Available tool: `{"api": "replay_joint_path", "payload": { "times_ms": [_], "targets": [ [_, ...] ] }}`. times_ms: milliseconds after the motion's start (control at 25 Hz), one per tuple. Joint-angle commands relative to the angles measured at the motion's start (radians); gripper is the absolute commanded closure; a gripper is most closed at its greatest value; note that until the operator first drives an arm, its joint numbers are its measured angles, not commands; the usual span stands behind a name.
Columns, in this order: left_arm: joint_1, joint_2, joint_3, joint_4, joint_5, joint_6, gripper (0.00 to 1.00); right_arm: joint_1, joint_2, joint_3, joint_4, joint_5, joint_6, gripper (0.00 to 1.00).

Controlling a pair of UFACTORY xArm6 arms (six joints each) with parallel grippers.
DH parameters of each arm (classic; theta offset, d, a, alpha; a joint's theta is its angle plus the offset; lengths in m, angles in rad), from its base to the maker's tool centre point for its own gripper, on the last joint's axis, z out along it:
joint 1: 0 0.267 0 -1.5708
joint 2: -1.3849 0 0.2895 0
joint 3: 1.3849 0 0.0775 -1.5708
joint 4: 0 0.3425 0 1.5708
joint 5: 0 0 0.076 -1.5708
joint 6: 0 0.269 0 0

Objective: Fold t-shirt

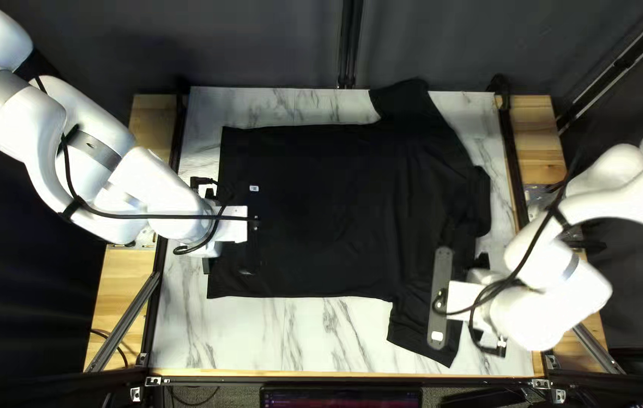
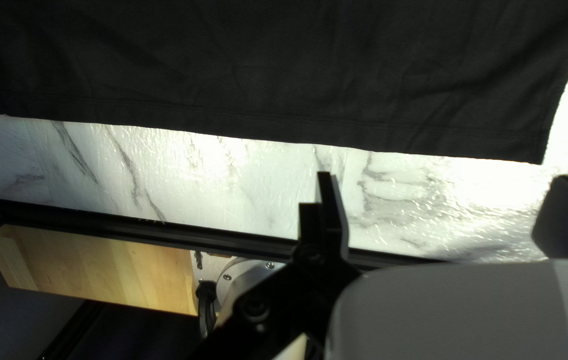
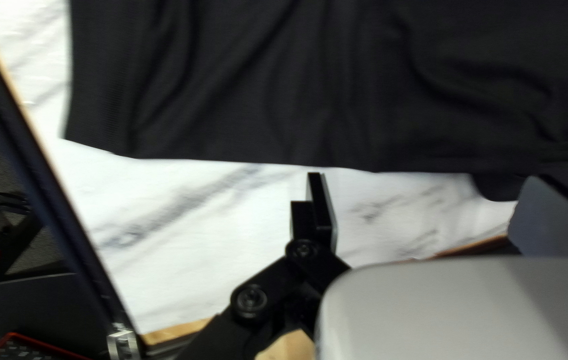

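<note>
The flat black cloth t-shirt point(image 1: 314, 219) looks matt, smooth toward its hem and rumpled around its sleeves. Beneath it, the white, grey-veined marble-patterned tabletop point(image 1: 291, 332) is glossy, its shine finely rippled in the left wrist view. At the left and right of the top left view, 2 pale strips of grained wood point(image 1: 537, 143) look smooth. Behind, a dark cloth curtain point(image 1: 261, 45) hangs matt. The 2 rounded white arms point(image 1: 27, 132) have a smooth shell, with grey bands point(image 1: 95, 149) of metallic sheen.
</note>
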Motion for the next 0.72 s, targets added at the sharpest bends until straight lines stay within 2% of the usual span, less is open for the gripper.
{"api": "replay_joint_path", "payload": {
  "times_ms": [40,360,720],
  "targets": [
    [0.010,-0.015,0.016,-0.002,-0.007,0.005,0.00,0.041,0.099,-0.062,-0.013,-0.054,0.052,0.00],
    [0.017,-0.015,0.019,-0.011,-0.015,0.007,0.00,0.069,0.197,-0.110,-0.005,-0.139,0.047,0.00],
    [0.042,-0.025,0.026,-0.020,-0.014,0.027,0.00,0.069,0.292,-0.166,0.042,-0.174,0.001,0.00]
  ]
}}
